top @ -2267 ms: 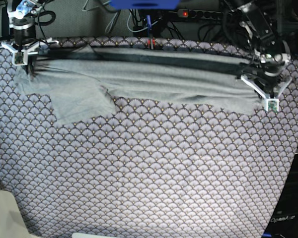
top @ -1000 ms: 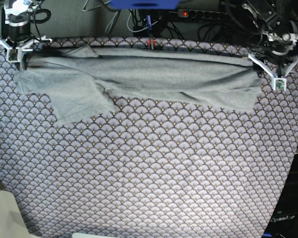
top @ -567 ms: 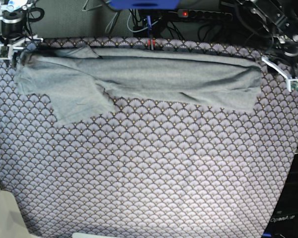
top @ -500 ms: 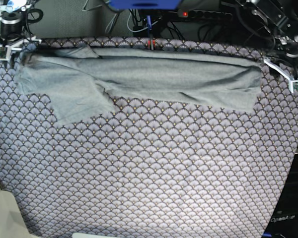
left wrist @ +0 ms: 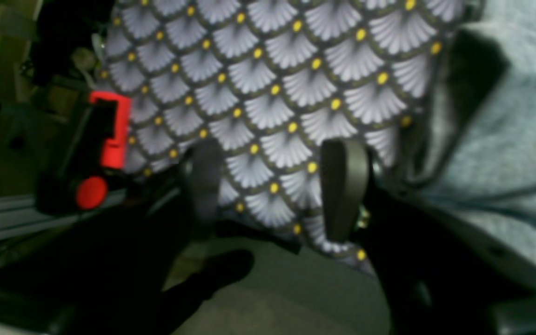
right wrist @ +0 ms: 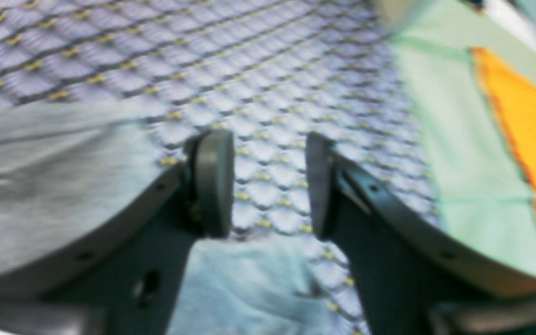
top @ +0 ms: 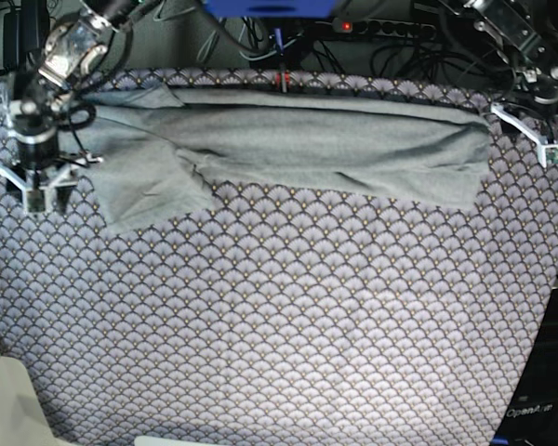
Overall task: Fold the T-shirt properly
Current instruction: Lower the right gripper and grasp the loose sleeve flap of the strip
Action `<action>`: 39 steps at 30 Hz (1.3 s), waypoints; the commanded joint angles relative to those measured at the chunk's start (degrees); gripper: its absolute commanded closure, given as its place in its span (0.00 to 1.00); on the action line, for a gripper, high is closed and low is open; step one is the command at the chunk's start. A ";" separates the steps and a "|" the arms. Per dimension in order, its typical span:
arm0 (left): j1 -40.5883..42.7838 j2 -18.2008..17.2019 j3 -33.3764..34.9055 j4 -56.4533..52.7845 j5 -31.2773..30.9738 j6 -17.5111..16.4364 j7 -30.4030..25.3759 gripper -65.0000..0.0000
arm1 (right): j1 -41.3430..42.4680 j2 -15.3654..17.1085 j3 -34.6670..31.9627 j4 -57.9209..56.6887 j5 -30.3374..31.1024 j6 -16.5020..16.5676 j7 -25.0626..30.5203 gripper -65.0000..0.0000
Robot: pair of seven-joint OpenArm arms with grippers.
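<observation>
One grey T-shirt (top: 288, 139), folded into a strip along the bench's (top: 316, 316) far edge; left tool (left wrist: 272, 186), parted, empty, near far-right corner; right tool (right wrist: 270, 186), parted, empty, near left edge. All lay or hovered thus.

Beneath the left hand lies a scalloped cloth (left wrist: 268, 107); a red clip (left wrist: 114, 130) sits beside that hand. Right of the right hand, orange fabric (right wrist: 524, 135) overlaps green fabric (right wrist: 445, 116).

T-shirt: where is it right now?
In the base view, the T-shirt lies along the cloth's far edge, between the right gripper and left gripper.
</observation>
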 commanded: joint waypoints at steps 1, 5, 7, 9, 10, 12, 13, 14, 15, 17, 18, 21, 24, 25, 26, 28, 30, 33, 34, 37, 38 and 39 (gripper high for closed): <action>-0.01 -0.51 -0.08 1.44 -0.49 0.27 -1.17 0.48 | 1.35 0.50 -1.43 -0.28 0.36 -0.25 -0.28 0.54; -0.01 -0.51 -0.17 1.61 -0.40 0.27 -1.17 0.48 | 4.52 0.50 -4.06 -3.89 0.36 -0.25 -5.73 0.48; 0.08 -0.51 -0.26 1.61 0.48 0.27 -1.17 0.48 | 5.75 0.50 -4.42 -5.56 0.45 -0.25 -7.40 0.46; -0.36 -0.34 -1.31 1.61 2.42 0.27 -1.17 0.48 | 6.80 0.50 -4.42 -6.96 0.45 -0.25 -7.84 0.45; -0.62 -0.16 -1.93 1.53 3.03 0.27 -1.17 0.48 | 7.33 0.41 -4.42 -7.67 0.45 -0.25 -7.93 0.45; -0.62 -0.16 -2.37 1.53 3.30 0.27 -1.17 0.48 | 8.30 0.06 -4.42 -8.72 0.45 -0.25 -8.02 0.45; -0.71 -0.16 -2.46 1.61 3.47 0.27 -1.17 0.48 | 8.65 -0.03 -4.42 -9.43 0.45 -0.25 -8.02 0.45; -1.06 -0.16 -2.46 1.61 3.65 0.27 -1.17 0.48 | 9.09 -0.12 -4.42 -10.30 0.45 -0.25 -8.02 0.45; -1.41 -0.16 -2.54 1.61 3.73 0.27 -1.17 0.48 | 9.35 -0.12 -4.42 -11.36 0.45 -0.25 -8.02 0.45; -1.50 -0.25 -2.54 1.61 3.73 0.27 -1.17 0.48 | 9.79 -0.21 -4.42 -12.94 0.45 -0.25 -7.84 0.45; -1.50 -0.25 -2.54 1.61 3.73 0.27 -1.17 0.48 | 9.88 -0.21 -4.42 -13.82 0.45 -0.25 -7.75 0.45; -1.50 -0.34 -2.54 1.70 3.73 0.27 -1.17 0.48 | 10.76 -0.03 -4.42 -16.90 0.45 -0.25 -7.67 0.45; -1.50 -0.43 -2.54 1.70 3.73 0.27 -1.17 0.48 | 11.73 -0.03 -4.06 -19.54 0.45 -0.25 -7.67 0.45; -1.50 -0.43 -2.54 1.70 3.73 0.27 -1.17 0.48 | 11.73 -0.03 -3.98 -19.89 0.36 -0.25 -7.67 0.46; -1.41 -0.43 -2.54 1.70 3.73 0.27 -1.17 0.48 | 11.73 -0.03 -4.15 -19.97 0.36 -0.25 -7.67 0.46; -1.41 -0.43 -2.54 1.96 3.73 0.27 -1.17 0.48 | 11.37 -0.21 -4.42 -19.97 0.36 -0.25 -7.67 0.48; -1.50 -0.25 -2.54 3.02 3.73 0.27 -1.17 0.48 | 11.46 -0.29 -4.42 -20.06 0.36 -0.25 -7.67 0.57; -1.77 -0.07 -2.54 3.81 3.73 0.27 -1.17 0.48 | 11.46 -0.91 -4.50 -19.80 0.36 -0.25 -7.67 0.72; -1.77 -0.07 -2.54 4.07 3.73 0.27 -1.17 0.48 | 11.37 -1.00 -4.50 -19.80 0.28 -0.25 -7.75 0.78; -1.85 -0.07 -2.37 4.07 3.73 0.27 -1.17 0.48 | 11.11 -1.00 -4.42 -19.71 0.19 -0.25 -7.93 0.95; -1.85 -0.07 -2.37 4.07 3.73 0.27 -1.17 0.48 | 11.02 -1.00 -4.42 -19.62 0.10 -0.25 -7.93 1.00; -1.85 -0.07 -2.37 3.99 3.73 0.27 -1.17 0.48 | 10.67 -1.00 -4.33 -19.45 0.10 -0.25 -7.93 1.00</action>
